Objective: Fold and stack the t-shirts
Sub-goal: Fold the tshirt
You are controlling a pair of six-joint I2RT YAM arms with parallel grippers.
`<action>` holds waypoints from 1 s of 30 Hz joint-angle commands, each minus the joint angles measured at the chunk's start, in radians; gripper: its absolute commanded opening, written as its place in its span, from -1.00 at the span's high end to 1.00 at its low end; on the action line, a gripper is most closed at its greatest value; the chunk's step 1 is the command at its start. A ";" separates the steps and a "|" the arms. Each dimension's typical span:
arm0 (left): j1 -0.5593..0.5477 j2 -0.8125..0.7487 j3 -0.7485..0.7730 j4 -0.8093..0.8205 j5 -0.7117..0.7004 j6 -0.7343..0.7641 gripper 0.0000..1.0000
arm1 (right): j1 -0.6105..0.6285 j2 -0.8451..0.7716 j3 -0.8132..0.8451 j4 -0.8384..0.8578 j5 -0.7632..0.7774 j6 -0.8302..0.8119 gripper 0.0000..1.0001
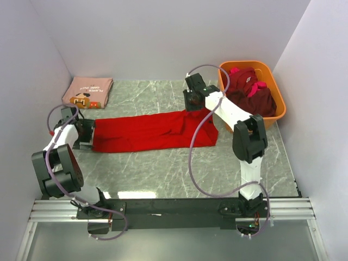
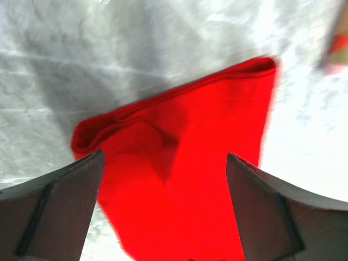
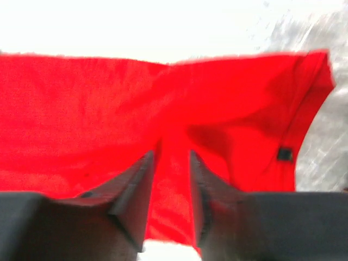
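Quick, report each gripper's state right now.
Left gripper: open, fingers wide apart over one end of the red t-shirt, holding nothing.
Right gripper: partly open over the red t-shirt, holding nothing.

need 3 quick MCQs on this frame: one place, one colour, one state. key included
1. Where is the folded pink tee?
A) far-left corner
B) near edge, centre
C) near-right corner

2. What colour is the tub holding the maroon tees?
A) blue
B) orange
C) white

3. The left hand is:
A) shut on a sleeve
B) out of sight
C) open over the red tee

Key:
1 A, the top view shows it by the far-left walls.
2 B, its rim is orange.
3 C, the wrist view shows its fingers wide apart above red cloth.
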State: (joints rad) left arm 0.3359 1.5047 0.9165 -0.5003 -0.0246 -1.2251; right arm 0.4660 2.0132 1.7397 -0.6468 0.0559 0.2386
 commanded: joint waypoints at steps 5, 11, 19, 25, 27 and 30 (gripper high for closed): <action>-0.005 -0.182 0.076 -0.027 -0.141 -0.001 -0.99 | -0.013 -0.005 0.074 0.012 0.067 -0.025 -0.19; -0.057 -0.198 -0.010 0.091 -0.026 0.064 -0.99 | -0.007 -0.162 -0.196 0.120 -0.166 0.047 -0.41; -0.182 0.058 0.061 0.164 0.074 0.133 -0.99 | 0.036 -0.137 -0.338 0.216 -0.277 0.175 -0.52; -0.184 0.163 0.045 0.197 0.114 0.164 -0.99 | 0.043 -0.033 -0.279 0.233 -0.295 0.163 -0.52; -0.184 0.169 0.039 0.186 0.097 0.176 -0.99 | 0.043 -0.010 -0.247 0.246 -0.318 0.163 -0.52; -0.182 0.151 0.033 0.169 0.066 0.182 -0.99 | 0.045 0.042 -0.166 0.245 -0.341 0.168 -0.52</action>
State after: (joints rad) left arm 0.1547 1.6550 0.9478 -0.3271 0.0658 -1.0809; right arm 0.5064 2.0357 1.4754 -0.4557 -0.2447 0.3992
